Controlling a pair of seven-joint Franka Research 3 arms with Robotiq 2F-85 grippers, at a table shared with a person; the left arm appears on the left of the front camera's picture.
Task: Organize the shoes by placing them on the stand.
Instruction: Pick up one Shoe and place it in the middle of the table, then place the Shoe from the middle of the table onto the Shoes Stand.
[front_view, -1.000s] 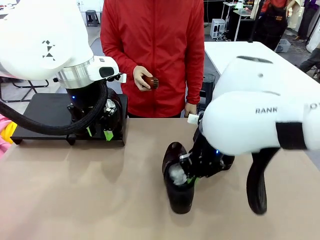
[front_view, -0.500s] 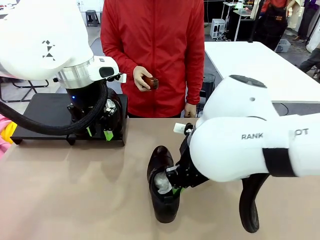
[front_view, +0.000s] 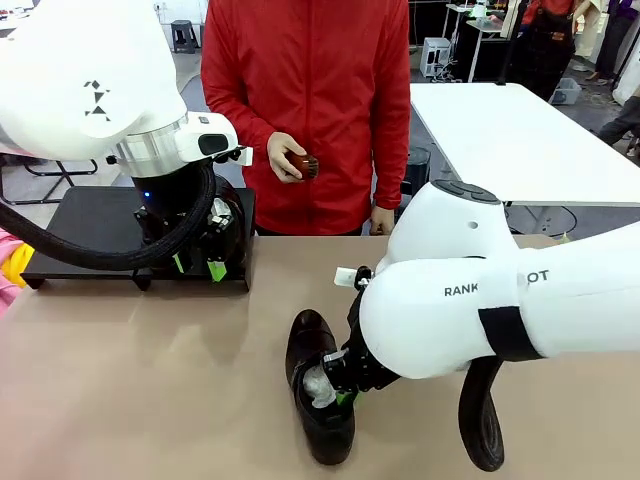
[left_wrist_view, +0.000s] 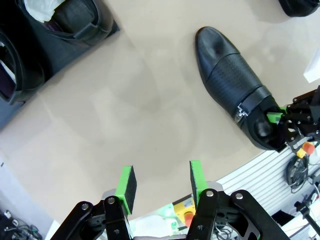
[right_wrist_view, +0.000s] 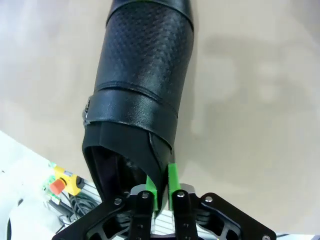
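A tan worktop (front_view: 150, 380) runs across the front view, with a white table (front_view: 500, 120) in the room behind it and a person (front_view: 305, 100) in a red jacket standing at the far edge, one hand (front_view: 282, 157) holding a small brown brush (front_view: 305, 165) at chest height. At the far left of the worktop sits the low matte-black stand (front_view: 90, 215), and the left arm hangs over its near right corner. The left pincer (front_view: 196, 266) is released: in its own wrist view the two green pads (left_wrist_view: 126, 185) stand well apart with nothing between them, above bare worktop. The same view shows two more shoes (left_wrist_view: 75, 20) on the stand, the nearer one stuffed with white paper, the second (left_wrist_view: 12, 60) partly cut off by the picture's edge. Nearer the robot, toward the middle of the worktop, lies a black shoe (front_view: 320, 400), toe pointing toward the person and heel toward the camera, crumpled paper (front_view: 318, 385) showing in its opening. It appears to rest sole-down on the surface, well apart from the stand. The right pincer (front_view: 345, 395) is clenched on the rear edge of this shoe's collar; in the right wrist view its pads (right_wrist_view: 172, 182) sit close together with the leather rim pinched between them.
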